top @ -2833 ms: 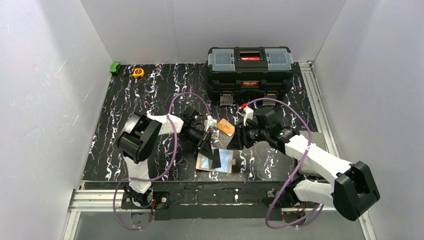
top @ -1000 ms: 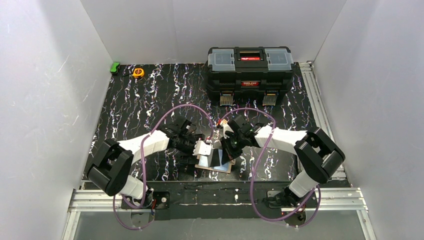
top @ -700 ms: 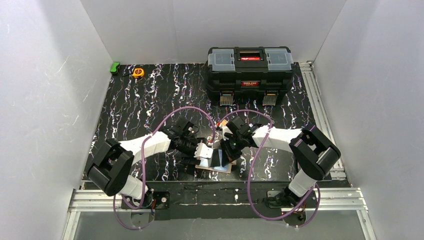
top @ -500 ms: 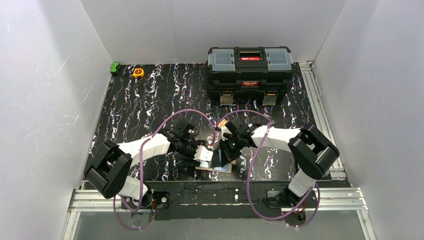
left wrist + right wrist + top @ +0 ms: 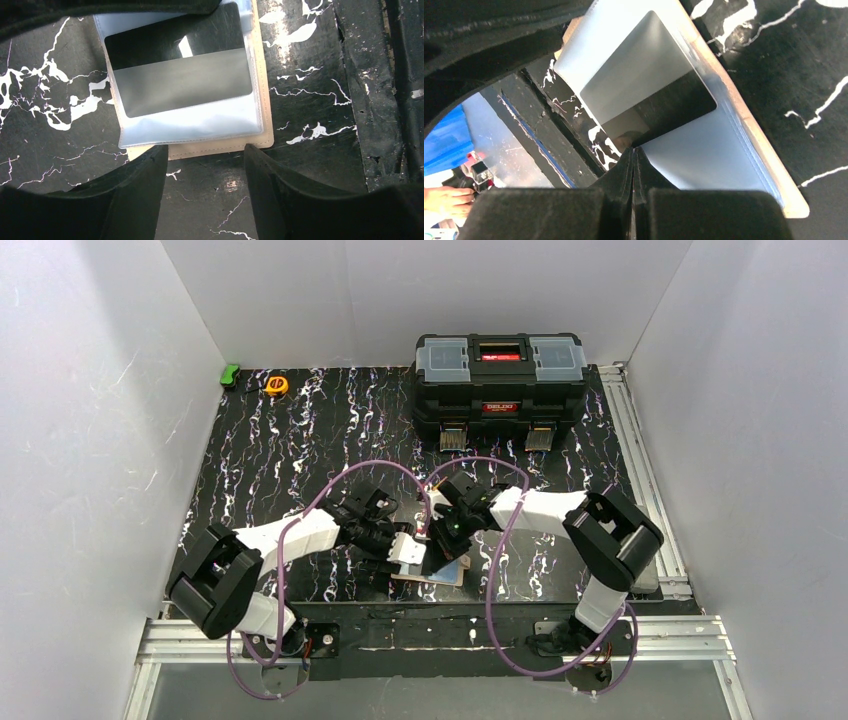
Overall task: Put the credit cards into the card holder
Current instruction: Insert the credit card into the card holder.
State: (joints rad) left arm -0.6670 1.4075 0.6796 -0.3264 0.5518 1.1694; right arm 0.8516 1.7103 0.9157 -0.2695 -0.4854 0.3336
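- Drawn together since the earliest view, when they stood well apart: left arm [image 5: 290, 532] and right arm [image 5: 545, 508], wrists now almost touching over the card holder [image 5: 220, 146] near the front edge of the surface [image 5: 300, 440].
- Lying open and flat, that holder: cream-beige stitched border, pale blue lining, clear plastic sleeve on top.
- Part-way into the sleeve: black card [image 5: 175, 42], with the tucked half dulled to grey under the plastic and the exposed half glossy black with rounded corners.
- Parted at a middling width: left jaws, nothing gripped between them, tips down at the holder's cream edge, one tip overlapping it.
- Pressed fully together: right jaws, tips meeting the exposed edge of the card; pinching or only pushing, impossible to tell.
- At the back of the surface, well apart from the holder: black toolbox [image 5: 500, 375].
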